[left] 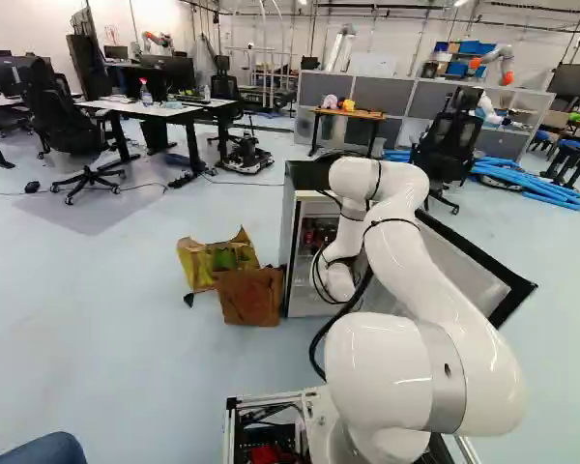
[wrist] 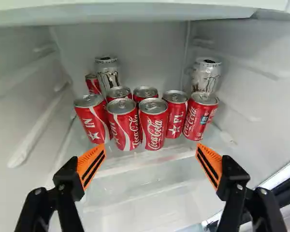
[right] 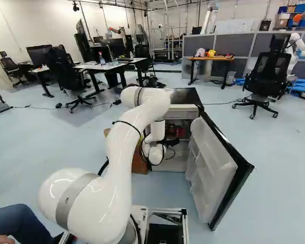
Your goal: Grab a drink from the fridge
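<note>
Red cans wait on the fridge shelf, none in hand

The drinks stand close together inside the fridge: upright red cans in a tight cluster, with two silver cans set behind them, well apart from each other. All of them are ahead of the end effector, whose orange pads are spread wide and hold nothing. Between the line of the pads and the cans lies the front part of the clear shelf; the foremost cans face the gap, near but apart from the pads.

The white arm reaches forward and bends down to the opening, and the fridge door is swung well open. Outside, a brown cardboard box sits on the floor next to the fridge, with a yellowish bag beside it.

The step in hand looks to be the approach. The next move calls for choosing one can, probably in the front row, lining up on it and easing forward before closing. The opening spans more than one can, so the snug spacing is the risk: a pad could nudge or topple a neighbour unless it slips into a narrow gap.
</note>
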You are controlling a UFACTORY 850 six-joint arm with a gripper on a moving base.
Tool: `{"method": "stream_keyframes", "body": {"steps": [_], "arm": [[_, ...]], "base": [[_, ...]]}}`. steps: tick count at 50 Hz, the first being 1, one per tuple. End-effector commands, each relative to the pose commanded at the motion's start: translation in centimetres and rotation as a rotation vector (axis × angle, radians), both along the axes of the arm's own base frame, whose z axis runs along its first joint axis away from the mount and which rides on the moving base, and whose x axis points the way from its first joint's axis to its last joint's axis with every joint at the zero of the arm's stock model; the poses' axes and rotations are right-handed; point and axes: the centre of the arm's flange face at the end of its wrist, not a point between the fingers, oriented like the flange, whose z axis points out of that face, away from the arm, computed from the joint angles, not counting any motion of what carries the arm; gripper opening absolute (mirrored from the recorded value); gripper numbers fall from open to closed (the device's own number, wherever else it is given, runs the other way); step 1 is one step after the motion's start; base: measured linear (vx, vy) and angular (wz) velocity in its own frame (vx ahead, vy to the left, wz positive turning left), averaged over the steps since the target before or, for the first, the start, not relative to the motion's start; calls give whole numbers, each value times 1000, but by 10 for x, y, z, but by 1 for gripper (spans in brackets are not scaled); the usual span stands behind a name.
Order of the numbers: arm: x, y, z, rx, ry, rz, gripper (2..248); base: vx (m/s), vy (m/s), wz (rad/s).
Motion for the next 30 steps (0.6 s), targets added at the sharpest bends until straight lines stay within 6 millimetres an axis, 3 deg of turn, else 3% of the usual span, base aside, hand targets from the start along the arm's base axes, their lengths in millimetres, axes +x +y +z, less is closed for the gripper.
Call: {"method": "stream_keyframes", "body": {"steps": [11, 30], "arm": [[-1, 0, 12, 5, 20, 0, 247], [-1, 0, 11, 10, 40, 0, 247]], "base": [[0, 0, 0], [0, 0, 0]]}}
